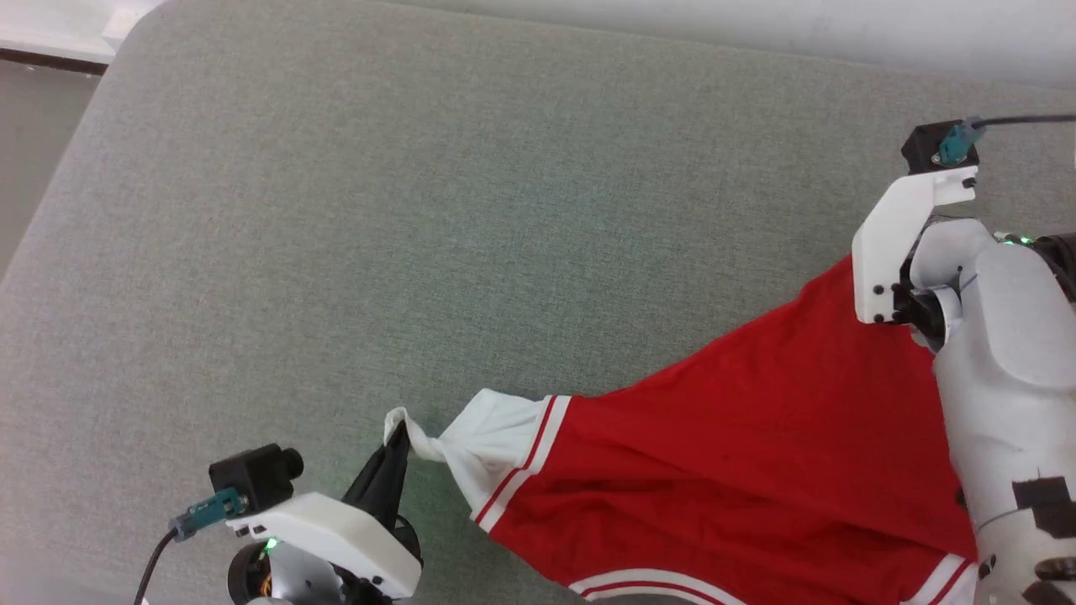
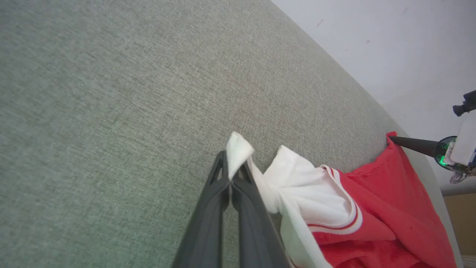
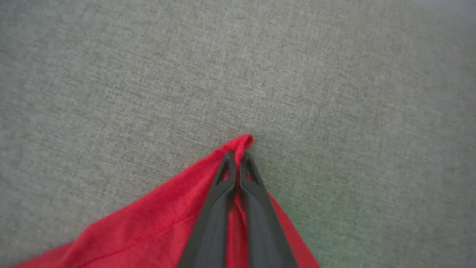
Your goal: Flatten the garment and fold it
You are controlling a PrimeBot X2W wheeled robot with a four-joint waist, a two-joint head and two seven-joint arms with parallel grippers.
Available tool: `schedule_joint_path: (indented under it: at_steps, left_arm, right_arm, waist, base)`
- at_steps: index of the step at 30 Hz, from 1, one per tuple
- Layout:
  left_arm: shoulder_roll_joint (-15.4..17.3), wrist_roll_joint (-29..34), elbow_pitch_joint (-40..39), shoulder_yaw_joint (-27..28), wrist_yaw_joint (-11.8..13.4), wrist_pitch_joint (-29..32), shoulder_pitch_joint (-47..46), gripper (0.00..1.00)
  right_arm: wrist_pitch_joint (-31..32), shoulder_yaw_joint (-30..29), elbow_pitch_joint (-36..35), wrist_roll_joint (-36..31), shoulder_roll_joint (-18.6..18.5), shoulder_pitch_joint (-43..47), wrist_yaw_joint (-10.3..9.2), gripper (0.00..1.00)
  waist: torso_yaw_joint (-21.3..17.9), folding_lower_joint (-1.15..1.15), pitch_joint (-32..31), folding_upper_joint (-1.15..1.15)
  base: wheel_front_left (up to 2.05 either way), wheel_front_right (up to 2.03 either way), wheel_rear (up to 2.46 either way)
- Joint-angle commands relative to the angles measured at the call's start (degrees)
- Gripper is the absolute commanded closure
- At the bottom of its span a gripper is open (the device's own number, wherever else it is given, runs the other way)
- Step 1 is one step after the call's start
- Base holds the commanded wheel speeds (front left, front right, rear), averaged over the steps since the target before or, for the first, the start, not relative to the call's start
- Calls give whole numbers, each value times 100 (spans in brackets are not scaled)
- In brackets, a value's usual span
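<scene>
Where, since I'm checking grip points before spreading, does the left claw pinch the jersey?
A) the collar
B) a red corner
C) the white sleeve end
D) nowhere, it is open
C: the left claw is shut on the twisted white sleeve end of the jersey; the right claw holds a red corner.

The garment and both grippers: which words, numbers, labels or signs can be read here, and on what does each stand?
No text can be read.
The garment shows plain red cloth and white sleeve trim with red stripes; no number or lettering faces the cameras.
The left gripper and right gripper bear no marks.
</scene>
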Motion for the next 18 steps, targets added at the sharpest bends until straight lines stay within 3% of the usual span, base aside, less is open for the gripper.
schedule_joint_path:
  at_steps: [1, 6, 12, 18]
  left_arm:
    - [4, -13, 16, 25, -9, -47, -85, 100]
    - [42, -25, 9, 57, 18, -63, -22, 100]
    - [174, -14, -153, 184, 109, -96, 158, 100]
    - [259, -38, -467, 372, 189, -214, 273, 100]
  right_arm:
    - [-116, -48, 35, 16, 11, 221, -5, 100]
    - [-1396, -260, -478, 532, 183, 694, -5, 100]
    - [-2680, 47, -1542, 1345, 266, 1669, -5, 100]
    - [-2984, 163, -3125, 1922, 292, 3004, -5, 100]
  waist:
    - [-47, 0, -59, 0]
    - [-195, 0, -314, 0]
    - [-515, 0, -647, 0]
    - [-900, 0, -890, 0]
  base:
    - [0, 0, 0]
    - [0, 0, 0]
    - [0, 0, 0]
    - [0, 0, 0]
